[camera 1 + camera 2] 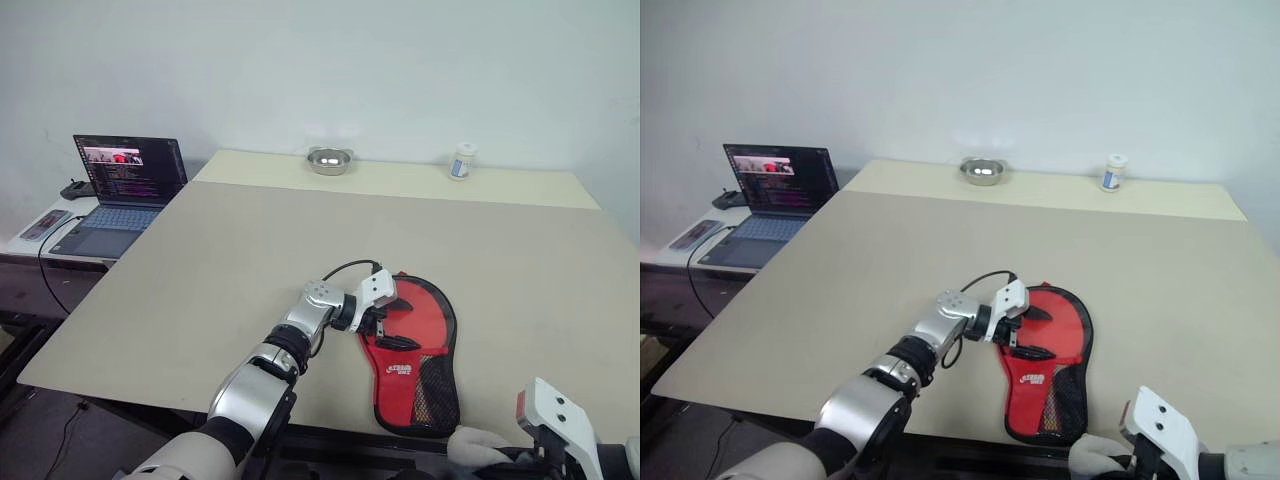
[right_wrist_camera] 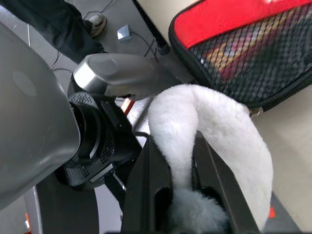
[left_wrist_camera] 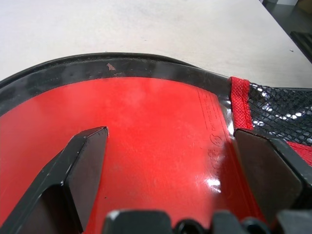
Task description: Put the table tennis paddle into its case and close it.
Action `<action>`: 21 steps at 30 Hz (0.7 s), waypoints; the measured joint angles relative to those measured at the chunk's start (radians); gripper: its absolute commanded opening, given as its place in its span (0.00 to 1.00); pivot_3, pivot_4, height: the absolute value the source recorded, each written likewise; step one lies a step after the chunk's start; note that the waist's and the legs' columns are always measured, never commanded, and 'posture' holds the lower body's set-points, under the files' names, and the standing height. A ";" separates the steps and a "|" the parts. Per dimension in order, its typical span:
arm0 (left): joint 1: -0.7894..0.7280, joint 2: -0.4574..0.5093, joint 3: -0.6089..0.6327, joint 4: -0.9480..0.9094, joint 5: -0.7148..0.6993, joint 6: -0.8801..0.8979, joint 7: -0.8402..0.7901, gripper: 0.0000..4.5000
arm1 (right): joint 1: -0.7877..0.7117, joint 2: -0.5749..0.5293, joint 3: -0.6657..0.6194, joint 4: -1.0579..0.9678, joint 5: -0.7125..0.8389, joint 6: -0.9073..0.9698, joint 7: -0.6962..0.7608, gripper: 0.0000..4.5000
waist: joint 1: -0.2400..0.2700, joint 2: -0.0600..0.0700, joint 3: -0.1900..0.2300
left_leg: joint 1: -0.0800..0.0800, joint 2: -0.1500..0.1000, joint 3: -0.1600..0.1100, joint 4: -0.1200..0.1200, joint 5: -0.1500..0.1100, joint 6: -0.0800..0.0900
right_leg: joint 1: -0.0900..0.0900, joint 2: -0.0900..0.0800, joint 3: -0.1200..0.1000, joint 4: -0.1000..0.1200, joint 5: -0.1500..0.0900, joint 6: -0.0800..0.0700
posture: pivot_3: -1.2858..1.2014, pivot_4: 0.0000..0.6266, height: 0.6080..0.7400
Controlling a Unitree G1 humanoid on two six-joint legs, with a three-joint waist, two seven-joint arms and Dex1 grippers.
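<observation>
The case (image 1: 428, 345) lies flat near the table's front edge, red panel up, black piping around it. The table tennis paddle sits inside: its red face (image 3: 156, 126) shows under the clear panel and its handle (image 2: 243, 53) shows through the black mesh. My left gripper (image 1: 392, 323) is open, with both black fingers (image 3: 83, 165) resting on the red face just inside the case's rim (image 3: 97, 66). My right gripper (image 2: 183, 161) is off the table's front edge below the case's narrow end. It is shut on a white fluffy strip (image 1: 478, 445) that runs up to the case's edge.
An open laptop (image 1: 125, 190) and a phone (image 1: 45, 224) sit on a low side table at the left. A metal bowl (image 1: 329, 160) and a small white jar (image 1: 462, 161) stand at the table's far edge. A person's shoe (image 2: 97, 22) is on the floor.
</observation>
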 measured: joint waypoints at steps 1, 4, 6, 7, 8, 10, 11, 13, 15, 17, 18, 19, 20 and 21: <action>0.001 0.000 0.000 0.000 0.000 -0.002 0.001 1.00 | -0.010 -0.015 0.003 -0.002 0.034 0.005 -0.012 0.34 | 0.000 0.000 0.000 | 0.000 0.000 0.000 0.000 0.000 0.000 | 0.000 0.000 0.000 0.000 0.000 0.000 | 0.52 0.24 1.00; 0.002 -0.001 0.000 0.000 0.000 -0.005 0.003 1.00 | -0.026 -0.039 0.000 -0.007 0.123 0.018 -0.036 0.56 | 0.000 0.000 0.000 | 0.000 0.000 0.000 0.000 0.000 0.000 | 0.000 0.000 0.000 -0.001 -0.001 -0.002 | 0.52 0.24 1.00; 0.002 -0.008 0.000 0.000 0.000 -0.005 0.005 1.00 | -0.052 -0.047 -0.023 -0.010 0.177 0.030 -0.050 0.70 | -0.001 0.000 0.000 | 0.000 0.000 0.000 0.000 0.000 0.000 | 0.000 0.000 0.000 -0.001 -0.003 -0.005 | 0.52 0.24 1.00; 0.002 -0.009 0.000 0.000 0.000 -0.004 0.007 1.00 | -0.065 -0.047 -0.043 -0.011 0.198 0.035 -0.058 0.79 | -0.001 0.000 0.000 | 0.000 0.000 0.000 0.000 0.000 0.000 | 0.000 -0.001 0.000 -0.001 -0.003 -0.005 | 0.52 0.24 1.00; 0.002 -0.009 0.000 0.000 0.000 -0.004 0.007 1.00 | -0.082 -0.047 -0.061 -0.009 0.217 0.039 -0.065 0.86 | -0.001 -0.001 0.000 | 0.000 0.000 0.000 0.000 0.000 0.000 | 0.000 -0.001 0.000 -0.001 -0.003 -0.005 | 0.52 0.24 1.00; 0.002 -0.010 0.000 0.000 0.000 -0.004 0.007 1.00 | -0.122 -0.047 -0.085 0.002 0.249 0.049 -0.075 0.99 | -0.001 -0.001 0.001 | 0.000 0.000 0.000 0.000 0.000 0.000 | 0.000 -0.001 -0.001 -0.002 -0.003 -0.005 | 0.52 0.24 1.00; 0.003 -0.009 0.001 0.000 0.000 -0.004 0.007 1.00 | -0.158 -0.048 -0.089 0.023 0.265 0.051 -0.084 0.99 | -0.002 -0.001 0.001 | 0.000 0.000 0.000 0.000 0.000 0.000 | 0.000 -0.001 -0.001 -0.002 -0.003 -0.005 | 0.52 0.24 1.00; 0.003 -0.010 0.001 -0.001 0.000 -0.004 0.010 1.00 | -0.264 -0.049 -0.092 0.092 0.268 0.047 -0.104 0.99 | -0.003 0.000 0.001 | 0.001 0.000 -0.001 0.000 0.000 0.000 | 0.000 -0.001 -0.001 -0.005 -0.003 -0.005 | 0.52 0.24 1.00; 0.006 -0.009 0.001 -0.007 -0.002 -0.004 0.008 1.00 | -0.342 -0.048 -0.082 0.168 0.231 0.035 -0.110 0.99 | -0.003 0.000 0.001 | 0.000 0.000 -0.001 -0.001 0.000 0.000 | 0.000 -0.001 -0.001 -0.008 -0.003 -0.005 | 0.52 0.24 1.00; 0.010 -0.003 0.002 -0.029 -0.007 -0.003 -0.011 1.00 | -0.425 -0.031 -0.027 0.240 0.148 0.006 -0.104 0.99 | -0.004 0.001 0.002 | -0.001 0.000 -0.001 -0.002 0.000 0.000 | 0.000 -0.001 -0.002 -0.011 -0.002 -0.004 | 0.52 0.24 1.00; 0.018 0.005 0.002 -0.049 -0.015 0.003 -0.025 1.00 | -0.473 -0.010 0.027 0.276 0.089 -0.019 -0.098 0.99 | -0.004 0.000 0.003 | -0.002 0.000 -0.001 -0.002 -0.001 0.000 | -0.001 -0.001 -0.002 -0.011 -0.002 -0.004 | 0.52 0.24 1.00; 0.023 0.012 0.002 -0.070 -0.021 0.012 -0.039 1.00 | -0.518 0.014 0.080 0.305 0.030 -0.050 -0.088 0.99 | -0.005 0.000 0.004 | -0.003 0.000 0.000 -0.002 -0.002 0.001 | -0.001 -0.001 -0.002 -0.011 -0.002 -0.004 | 0.52 0.24 1.00; 0.027 0.020 0.004 -0.103 -0.030 0.022 -0.057 1.00 | -0.570 0.046 0.151 0.355 -0.045 -0.090 -0.078 0.99 | -0.007 0.003 0.006 | -0.006 0.000 0.000 -0.003 -0.002 0.001 | -0.001 0.000 -0.001 -0.011 0.002 0.003 | 0.52 0.24 1.00; 0.032 0.034 0.012 -0.132 -0.042 0.043 -0.066 1.00 | -0.635 0.088 0.229 0.406 -0.116 -0.125 -0.065 0.99 | -0.007 0.002 0.009 | -0.006 0.001 0.001 -0.003 -0.002 0.002 | -0.002 0.001 0.000 -0.011 0.002 0.003 | 0.52 0.24 1.00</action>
